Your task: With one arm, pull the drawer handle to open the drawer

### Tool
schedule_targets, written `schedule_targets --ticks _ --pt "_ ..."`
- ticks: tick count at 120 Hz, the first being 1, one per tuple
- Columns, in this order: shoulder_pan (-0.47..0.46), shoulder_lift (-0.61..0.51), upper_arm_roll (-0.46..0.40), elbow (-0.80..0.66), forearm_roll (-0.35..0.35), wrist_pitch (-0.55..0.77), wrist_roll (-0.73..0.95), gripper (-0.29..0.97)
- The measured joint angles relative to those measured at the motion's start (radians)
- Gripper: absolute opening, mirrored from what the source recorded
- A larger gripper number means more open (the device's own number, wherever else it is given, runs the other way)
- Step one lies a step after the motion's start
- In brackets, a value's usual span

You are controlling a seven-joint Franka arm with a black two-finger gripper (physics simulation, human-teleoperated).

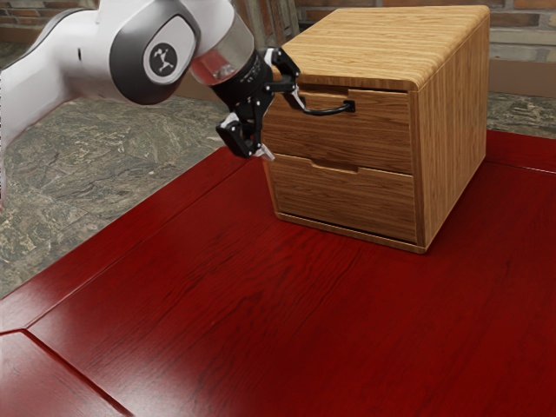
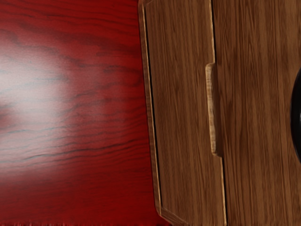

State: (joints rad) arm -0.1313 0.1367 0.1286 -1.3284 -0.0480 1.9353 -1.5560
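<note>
Seen from the side, the black gripper (image 1: 280, 122) hangs at the front corner of a rounded oak-grain cabinet (image 1: 452, 130), fingers spread wide and clasping nothing. The upper one is just beside the end of the curved black drawer handle (image 1: 328, 109) on the top drawer (image 1: 347, 135). The wrist view adds the drawer fronts' long grain, a shallow notch (image 2: 214, 110) between them and the glossy red table (image 2: 70, 117) below. Mottled stone floor (image 1: 104, 165) lies beyond.
</note>
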Motion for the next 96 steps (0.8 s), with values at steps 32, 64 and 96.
schedule_targets --ticks 32,64,96 --pt "0.021 0.06 -0.008 0.065 -0.001 -0.001 -0.02 0.68" --pt "0.101 0.115 -0.084 0.134 0.0 -0.011 -0.033 0.68" --pt "0.122 0.12 -0.098 0.152 -0.004 -0.007 -0.041 0.68"
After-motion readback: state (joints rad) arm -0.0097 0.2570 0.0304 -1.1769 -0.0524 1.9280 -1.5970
